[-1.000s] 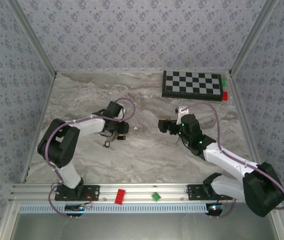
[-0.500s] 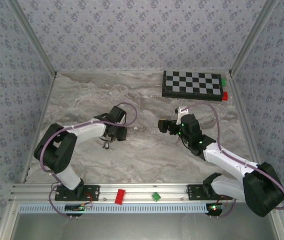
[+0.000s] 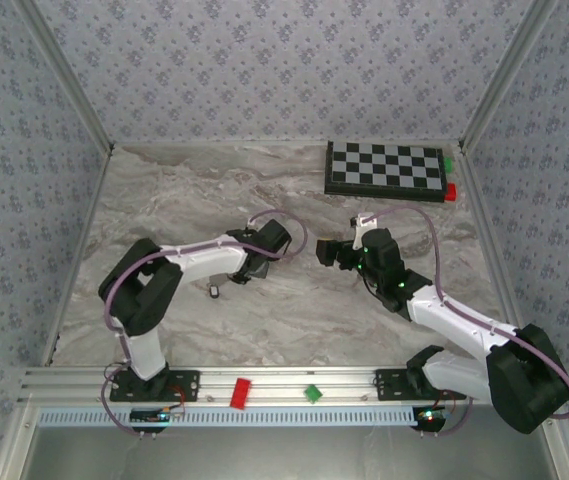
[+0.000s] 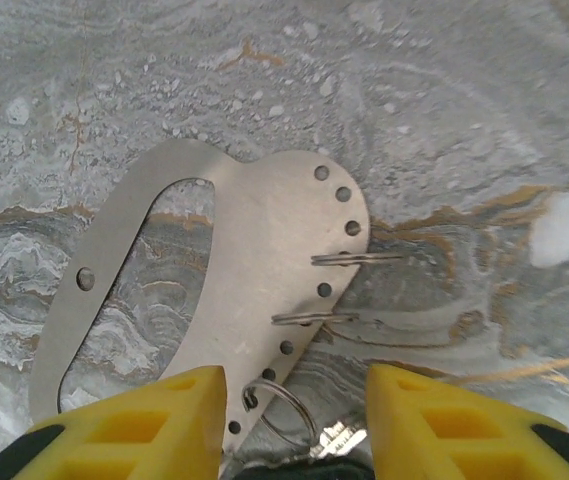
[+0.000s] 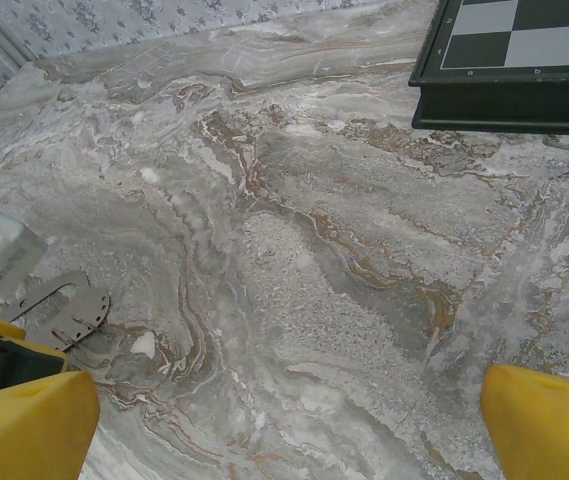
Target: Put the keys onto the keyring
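Keyring point(image 4: 254, 250) lies flat on the tabletop point(image 4: 464, 120), at 12 o'clock from the left hand point(image 4: 294, 385), long axis 7-to-1; its fingers point(image 4: 144, 425) stand part-spread, grip cannot be told. Right hand point(image 5: 284, 420) stands spread wide, empty, farther off.

Left tool point(image 4: 289, 388) half parted and low, right tool point(image 5: 284, 385) spread wide.

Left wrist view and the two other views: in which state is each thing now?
left gripper: jaws partly apart by the keyring plate; grip unclear.
right gripper: wide open, empty.
keyring plate: small rings threaded through its edge holes.
key: on a ring of the keyring plate, between the left gripper's jaws.
checkered board: flat on the marble.
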Controlling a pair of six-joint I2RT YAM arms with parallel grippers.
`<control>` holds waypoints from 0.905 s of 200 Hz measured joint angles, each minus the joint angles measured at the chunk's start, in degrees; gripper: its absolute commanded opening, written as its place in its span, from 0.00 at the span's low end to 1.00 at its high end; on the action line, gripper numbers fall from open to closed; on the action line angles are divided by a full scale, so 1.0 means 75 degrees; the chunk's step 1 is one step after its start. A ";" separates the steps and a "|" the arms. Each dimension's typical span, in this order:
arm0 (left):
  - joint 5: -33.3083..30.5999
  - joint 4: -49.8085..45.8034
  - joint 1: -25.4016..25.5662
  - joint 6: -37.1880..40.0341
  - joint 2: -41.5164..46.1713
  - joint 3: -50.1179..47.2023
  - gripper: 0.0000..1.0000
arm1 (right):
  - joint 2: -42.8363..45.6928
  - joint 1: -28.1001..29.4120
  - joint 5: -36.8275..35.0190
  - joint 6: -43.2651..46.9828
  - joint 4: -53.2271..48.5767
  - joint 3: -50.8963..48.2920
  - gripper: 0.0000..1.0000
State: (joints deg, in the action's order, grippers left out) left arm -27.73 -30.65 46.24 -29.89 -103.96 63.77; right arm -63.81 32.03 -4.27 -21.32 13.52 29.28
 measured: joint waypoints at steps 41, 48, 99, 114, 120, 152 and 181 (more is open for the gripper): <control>-0.0221 -0.0326 0.0003 -0.0245 -0.0353 0.0178 0.34 | 0.0000 0.0020 0.0000 0.0000 0.0000 0.0000 1.00; -0.0230 -0.0347 0.0003 -0.0297 -0.0353 0.0178 0.32 | 0.0000 0.0023 0.0000 0.0000 0.0000 0.0000 1.00; -0.0265 -0.0504 0.0003 -0.0507 -0.0356 0.0175 0.11 | 0.0000 0.0050 0.0000 0.0000 0.0000 0.0000 0.99; -0.0323 -0.0513 0.0009 -0.0542 -0.0356 0.0178 0.04 | 0.0000 0.0050 -0.0003 0.0000 0.0000 0.0000 0.99; -0.0405 -0.0519 0.0012 -0.0536 -0.0353 0.0178 0.01 | 0.0000 0.0050 -0.0003 0.0000 0.0000 0.0000 0.99; -0.0484 -0.0600 0.0061 -0.0539 -0.0315 0.0178 0.00 | 0.0000 0.0050 -0.0003 0.0000 0.0000 0.0000 0.99; -0.0609 -0.0968 0.0146 -0.0481 0.0087 0.0216 0.00 | 0.0000 0.0050 -0.0009 0.0000 0.0000 0.0000 0.99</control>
State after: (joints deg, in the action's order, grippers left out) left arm -32.29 -37.91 47.33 -33.50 -103.31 65.39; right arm -63.81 32.40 -4.34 -21.32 13.52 29.28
